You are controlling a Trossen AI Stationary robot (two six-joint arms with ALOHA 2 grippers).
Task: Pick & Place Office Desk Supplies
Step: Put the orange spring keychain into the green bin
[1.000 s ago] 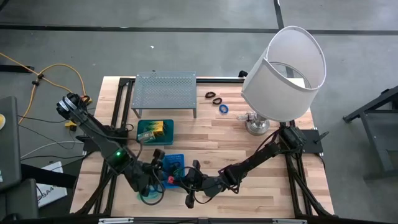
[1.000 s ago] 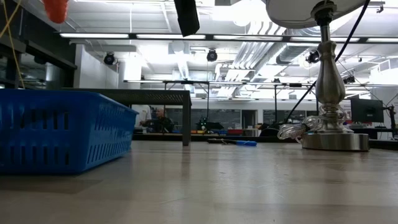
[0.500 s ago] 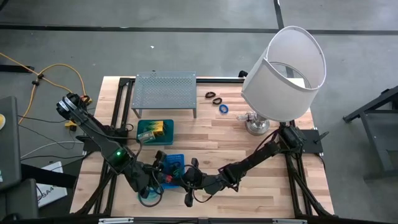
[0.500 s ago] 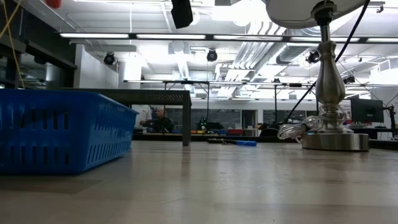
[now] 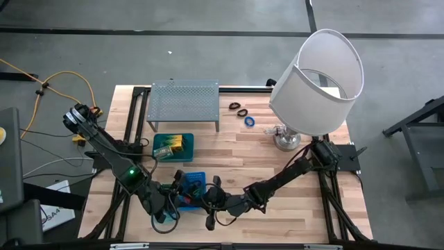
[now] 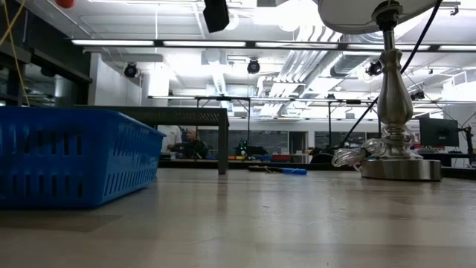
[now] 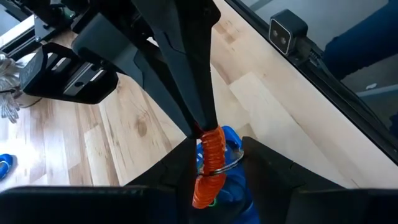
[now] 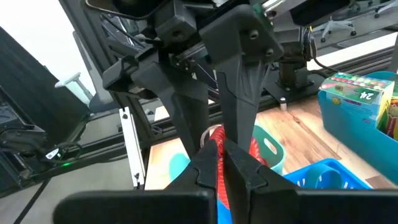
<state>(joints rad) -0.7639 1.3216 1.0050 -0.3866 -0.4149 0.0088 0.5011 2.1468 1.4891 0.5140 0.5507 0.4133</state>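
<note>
An orange coiled cord (image 7: 210, 168) with a metal ring (image 7: 231, 163) hangs above the blue basket (image 5: 196, 180) near the table's front edge. Both grippers meet on it. My left gripper (image 5: 182, 196) comes from the table's left, and its fingers stand on either side of the coil. My right gripper (image 5: 202, 198) comes from the right and is shut on the coil's top end. In the low view only a bit of orange (image 6: 65, 2) and one dark finger (image 6: 216, 15) show at the top edge. My left gripper has the orange coil's lower part (image 7: 205, 186) between its two fingers, slanting down from the table's left. The coil is lifted clear above the blue basket. My right gripper pinches the coil's top end (image 7: 205, 132) between its shut fingertips, coming nearly level from the table's right; the coil hangs below them.
A teal tray with yellow-green packets (image 5: 172, 144) sits behind the basket. The grey perforated rack (image 5: 184, 103) stands at the far left. The white-shaded lamp (image 5: 316, 80) is at the far right. Black loops (image 5: 238, 107) and a blue ring (image 5: 248, 121) lie between them.
In the low view the orange coil and the dark finger have gone up, almost out of the picture's top. In the high view both arms keep their places over the basket.
</note>
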